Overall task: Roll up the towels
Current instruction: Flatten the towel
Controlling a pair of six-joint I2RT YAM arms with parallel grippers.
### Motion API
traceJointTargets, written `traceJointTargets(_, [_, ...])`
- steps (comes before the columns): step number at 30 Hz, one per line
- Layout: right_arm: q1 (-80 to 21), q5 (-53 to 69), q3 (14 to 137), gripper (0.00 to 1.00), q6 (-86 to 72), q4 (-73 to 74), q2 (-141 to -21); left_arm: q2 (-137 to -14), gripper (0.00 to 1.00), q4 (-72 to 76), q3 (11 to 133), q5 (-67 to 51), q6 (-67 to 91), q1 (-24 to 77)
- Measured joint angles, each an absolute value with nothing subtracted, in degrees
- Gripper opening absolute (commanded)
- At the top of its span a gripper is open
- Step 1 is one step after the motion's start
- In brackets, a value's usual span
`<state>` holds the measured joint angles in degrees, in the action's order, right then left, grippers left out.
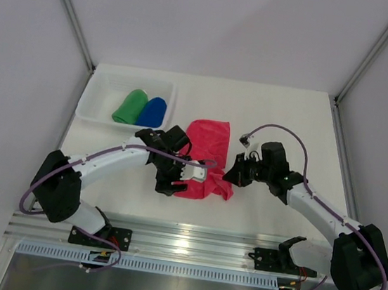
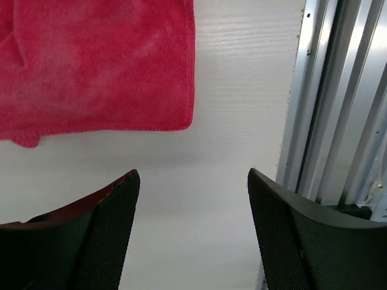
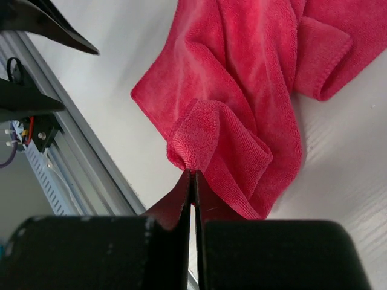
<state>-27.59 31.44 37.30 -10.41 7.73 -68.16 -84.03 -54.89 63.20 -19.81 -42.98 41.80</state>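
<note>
Where the top view looks down: basket [image 1: 101, 95], far left of desk [image 1: 290, 114], holds rolled green towel [image 1: 129, 105] and blue towel [image 1: 153, 112]. Pink-red towel [image 1: 208, 143] lies centre, between left gripper [image 1: 194, 175] and right gripper [image 1: 233, 173]. Left wrist: fingers [image 2: 112, 223] apart over bare desk, towel corner just beyond, rail [image 2: 326, 121] alongside. Right wrist: fingers [image 3: 175, 205] pinched together on a towel fold.

left arm [image 1: 107, 157] stretches in toward the middle, elbow bent, and the left tool [image 2: 192, 176] points downward with its fingers spread wide. right arm [image 1: 317, 206] angles inward, the right tool [image 3: 192, 175] pressed tight together, nipping a fold of the pink-red towel [image 3: 242, 90].
</note>
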Motion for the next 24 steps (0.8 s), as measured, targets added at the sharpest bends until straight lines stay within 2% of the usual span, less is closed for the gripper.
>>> traceJointTargets(6, [-26.4,33.6,37.3,0.0,-10.8,5.7,-68.2,-86.2,0.75,-48.3,59.4,-21.7,-52.0,45.0])
traceJointTargets(18, [-25.8,34.5,36.6,0.0,-11.8,8.0,-66.7,-96.4,0.74,-44.0,56.5,-22.9,-73.6,44.2])
traceJointTargets(24, [-25.8,33.8,34.9,0.0,-12.9,9.3,-61.8,-97.2,0.7,-43.7,57.3,-21.2,-76.5,43.5])
